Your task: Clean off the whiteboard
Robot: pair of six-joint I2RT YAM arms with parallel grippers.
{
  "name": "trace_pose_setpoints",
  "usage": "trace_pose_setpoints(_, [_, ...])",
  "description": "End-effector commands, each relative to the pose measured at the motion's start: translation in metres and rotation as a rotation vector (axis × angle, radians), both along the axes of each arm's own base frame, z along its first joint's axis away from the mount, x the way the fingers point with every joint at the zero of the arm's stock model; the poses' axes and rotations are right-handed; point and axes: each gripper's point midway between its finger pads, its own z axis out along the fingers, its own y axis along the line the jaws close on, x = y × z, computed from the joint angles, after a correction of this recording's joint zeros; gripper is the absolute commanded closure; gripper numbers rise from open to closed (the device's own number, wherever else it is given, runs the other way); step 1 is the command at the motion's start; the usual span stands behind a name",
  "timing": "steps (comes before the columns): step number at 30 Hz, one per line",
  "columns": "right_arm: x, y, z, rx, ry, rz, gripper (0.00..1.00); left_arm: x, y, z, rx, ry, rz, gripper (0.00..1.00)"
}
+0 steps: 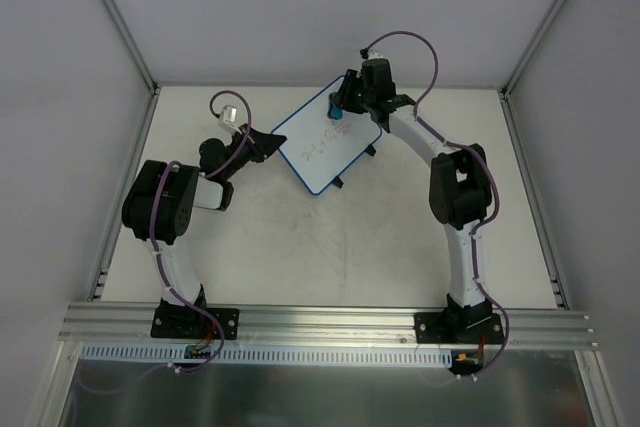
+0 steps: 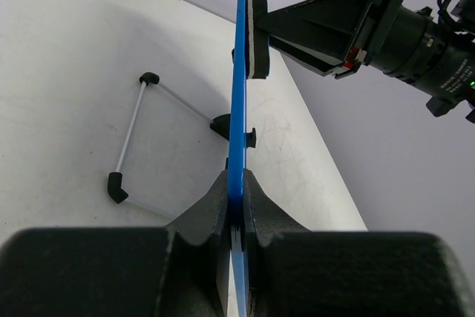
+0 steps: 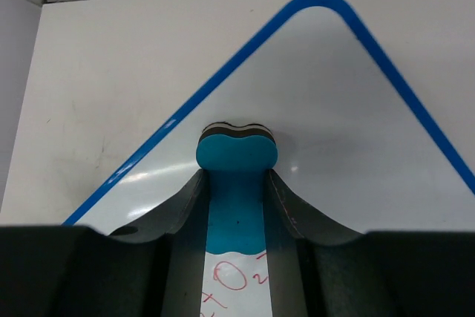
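from above, the whiteboard (image 1: 352, 147) lies skewed on the table (image 1: 300, 247) between the two arms. the left fingers (image 1: 278, 139) meet its left edge. the right fingers (image 1: 342, 102) are over its far corner with a blue eraser (image 1: 335, 113) at their tips. faint red writing (image 1: 318, 153) crosses the middle of the board, on the near side of the right fingers. this view is too distant to show how tightly either pair of fingers is set.

the left wrist view settles the first pair. the board is seen edge on, its blue rim (image 2: 239, 72) running straight out from between the left fingers, which are clamped on it from both sides. farther along the rim, the eraser (image 2: 257, 36) sits against the board's right face. here it shows black and white layers that the overhead view hides. left of the rim, beyond the fingers, is a thin wire stand (image 2: 132, 133) with black corner caps.

the right wrist view settles the second pair. the right fingers pinch the eraser (image 3: 236, 157) between them, its rounded blue end just past their tips and laid on the board's white face (image 3: 334, 109) below the rounded corner. red writing (image 3: 234, 276) shows between these fingers, nearer the wrist than the eraser's end. only this view shows its strokes clearly.
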Motion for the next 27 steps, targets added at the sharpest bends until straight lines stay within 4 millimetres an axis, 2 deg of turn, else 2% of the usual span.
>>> trace_pose_setpoints(1, [-0.006,0.031,0.012,0.004,-0.051,0.131,1.00,-0.016,-0.019,0.047,0.018,-0.301,-0.103,1.00])
trace_pose_setpoints(9, [-0.030,0.064,0.006,-0.048,-0.082,0.253,1.00,-0.017,-0.019,0.047,0.018,-0.301,-0.104,1.00])
trace_pose_setpoints(15, [-0.035,0.066,0.003,-0.083,-0.093,0.253,1.00,-0.017,-0.019,0.048,0.019,-0.303,-0.105,1.00])
trace_pose_setpoints(23, [-0.033,0.033,-0.014,-0.109,-0.028,0.090,1.00,-0.018,-0.019,0.048,0.022,-0.306,-0.105,1.00])
trace_pose_setpoints(24, [-0.035,0.025,-0.024,-0.120,-0.003,0.067,1.00,-0.018,-0.019,0.048,0.022,-0.306,-0.105,1.00])
trace_pose_setpoints(26, [-0.036,0.014,-0.028,-0.116,0.019,0.020,1.00,-0.018,-0.019,0.048,0.022,-0.306,-0.105,1.00])
trace_pose_setpoints(27, [-0.035,-0.001,-0.039,-0.136,0.042,-0.027,1.00,-0.018,-0.018,0.048,0.022,-0.306,-0.103,1.00])
